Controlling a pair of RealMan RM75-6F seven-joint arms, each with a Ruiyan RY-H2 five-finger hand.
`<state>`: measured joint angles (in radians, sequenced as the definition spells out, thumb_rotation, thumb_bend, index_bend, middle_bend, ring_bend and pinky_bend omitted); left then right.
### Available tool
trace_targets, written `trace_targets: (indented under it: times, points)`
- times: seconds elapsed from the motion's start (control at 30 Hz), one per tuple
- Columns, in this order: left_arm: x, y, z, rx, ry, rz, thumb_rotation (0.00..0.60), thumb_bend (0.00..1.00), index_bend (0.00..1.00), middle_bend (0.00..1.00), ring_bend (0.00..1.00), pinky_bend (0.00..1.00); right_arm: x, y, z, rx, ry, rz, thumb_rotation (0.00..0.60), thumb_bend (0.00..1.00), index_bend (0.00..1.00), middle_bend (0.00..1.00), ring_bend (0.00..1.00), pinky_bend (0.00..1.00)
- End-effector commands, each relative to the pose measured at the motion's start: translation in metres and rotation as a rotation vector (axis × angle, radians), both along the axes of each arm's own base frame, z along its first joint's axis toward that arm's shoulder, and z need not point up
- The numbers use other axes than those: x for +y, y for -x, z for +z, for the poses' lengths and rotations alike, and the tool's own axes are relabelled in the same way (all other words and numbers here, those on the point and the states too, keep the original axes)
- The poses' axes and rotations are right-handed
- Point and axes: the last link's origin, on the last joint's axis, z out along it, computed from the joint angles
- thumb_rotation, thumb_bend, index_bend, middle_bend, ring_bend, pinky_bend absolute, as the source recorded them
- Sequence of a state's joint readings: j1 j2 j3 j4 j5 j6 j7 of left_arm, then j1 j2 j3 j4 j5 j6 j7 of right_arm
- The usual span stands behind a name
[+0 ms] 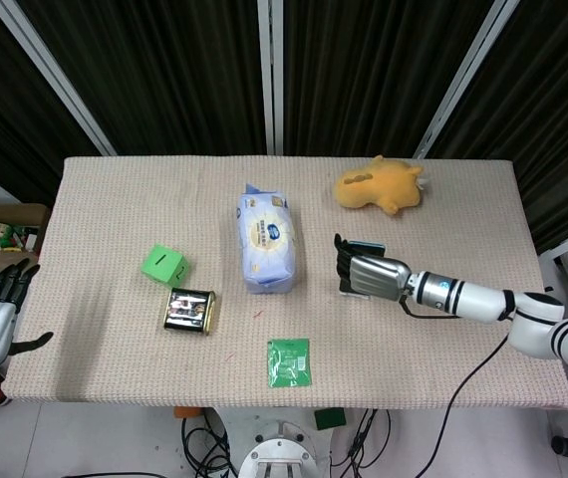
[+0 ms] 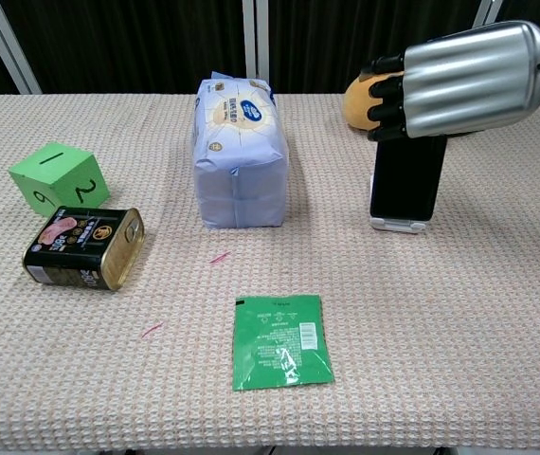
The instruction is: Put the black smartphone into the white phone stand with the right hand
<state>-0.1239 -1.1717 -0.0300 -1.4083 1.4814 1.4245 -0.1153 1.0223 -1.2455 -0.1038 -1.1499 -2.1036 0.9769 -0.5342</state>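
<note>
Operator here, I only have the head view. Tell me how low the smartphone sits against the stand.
Observer: In the chest view the black smartphone stands upright, its bottom edge down on the white phone stand lip.
Operator: Report the right hand's grip.
Observer: The right hand wraps the phone's top; the lower part shows bare.
Operator: Check what's behind it.
Observer: The yellow plush toy peeks out behind the fingers.

The right robot hand (image 2: 459,81) has ribbed, shiny silver metal-look plating; below it, a glossy black glass-faced smartphone (image 2: 407,178), matt white plastic phone stand (image 2: 400,224), coarse beige woven tabletop (image 2: 459,322).
</note>
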Motion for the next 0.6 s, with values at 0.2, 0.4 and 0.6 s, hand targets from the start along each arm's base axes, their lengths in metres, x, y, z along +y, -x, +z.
trace_targets:
  times: [0.2, 0.4, 0.6]
  points:
    - [0.0009, 0.0007, -0.0008, 0.000, 0.004, 0.002, 0.600, 0.01, 0.05, 0.00, 0.00, 0.13, -0.0014, 0.0007, -0.0013, 0.006, 0.003, -0.003, 0.600, 0.73, 0.76, 0.57, 0.54, 0.21]
    - [0.0017, 0.0007, -0.0013, 0.000, 0.006, 0.001, 0.600, 0.01, 0.05, 0.00, 0.00, 0.13, 0.0002, 0.0038, -0.0030, 0.015, -0.002, -0.009, 0.600, 0.73, 0.75, 0.56, 0.53, 0.21]
    - [0.0009, 0.0014, -0.0008, 0.001, 0.003, 0.004, 0.600, 0.01, 0.05, 0.00, 0.00, 0.13, 0.0000, 0.0052, -0.0027, 0.024, 0.001, -0.015, 0.600, 0.71, 0.70, 0.52, 0.49, 0.18]
